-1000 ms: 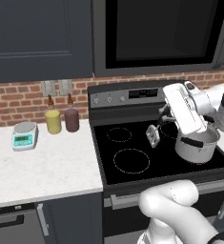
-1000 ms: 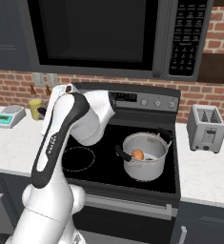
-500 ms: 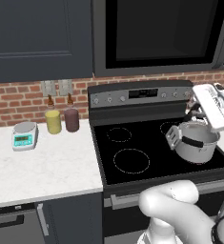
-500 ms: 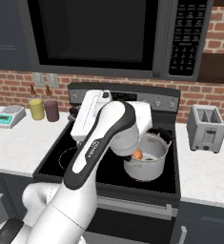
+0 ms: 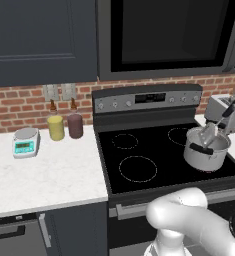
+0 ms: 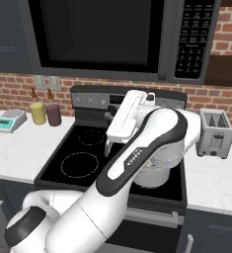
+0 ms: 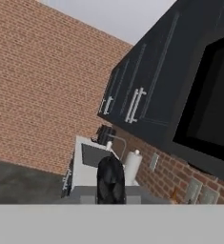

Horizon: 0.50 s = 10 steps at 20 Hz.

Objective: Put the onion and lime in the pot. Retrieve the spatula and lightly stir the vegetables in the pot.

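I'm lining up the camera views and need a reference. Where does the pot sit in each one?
Left base view: the pot is at the right, on the right side of the stove.
Right base view: the pot is low centre, mostly hidden behind the arm.
Shared landmark: the toaster, on the counter right of the stove.

The pot is shiny polished steel with a dark matt handle, on a glossy black glass stovetop. The surface looks like smooth pale marbled stone, the wall behind like rough red brick, and the toaster like brushed silver metal.
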Tool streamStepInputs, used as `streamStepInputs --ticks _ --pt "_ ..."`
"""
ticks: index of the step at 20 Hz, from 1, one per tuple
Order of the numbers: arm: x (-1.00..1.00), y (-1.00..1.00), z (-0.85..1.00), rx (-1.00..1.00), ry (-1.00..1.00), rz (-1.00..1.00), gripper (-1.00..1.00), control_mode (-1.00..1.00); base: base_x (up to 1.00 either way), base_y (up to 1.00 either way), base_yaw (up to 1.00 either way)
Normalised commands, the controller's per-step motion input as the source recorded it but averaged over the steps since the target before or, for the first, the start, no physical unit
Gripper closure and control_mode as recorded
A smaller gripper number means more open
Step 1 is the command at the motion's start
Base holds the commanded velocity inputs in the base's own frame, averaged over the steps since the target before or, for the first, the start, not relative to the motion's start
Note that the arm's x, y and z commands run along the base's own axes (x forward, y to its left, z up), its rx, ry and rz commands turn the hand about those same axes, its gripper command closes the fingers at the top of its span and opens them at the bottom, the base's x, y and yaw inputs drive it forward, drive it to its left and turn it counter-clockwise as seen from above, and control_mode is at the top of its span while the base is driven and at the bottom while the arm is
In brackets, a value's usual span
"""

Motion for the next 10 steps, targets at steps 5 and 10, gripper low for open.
streamStepInputs --ticks 5,10 --pt "0.39 -0.74 -0.03 0.02 0.22 -0.12 1.00 -1.00 0.00 0.00 0.00" --pt "0.70 -0.63 -0.06 0.00 0.18 -0.10 1.00 -1.00 0.00 0.00 0.00"
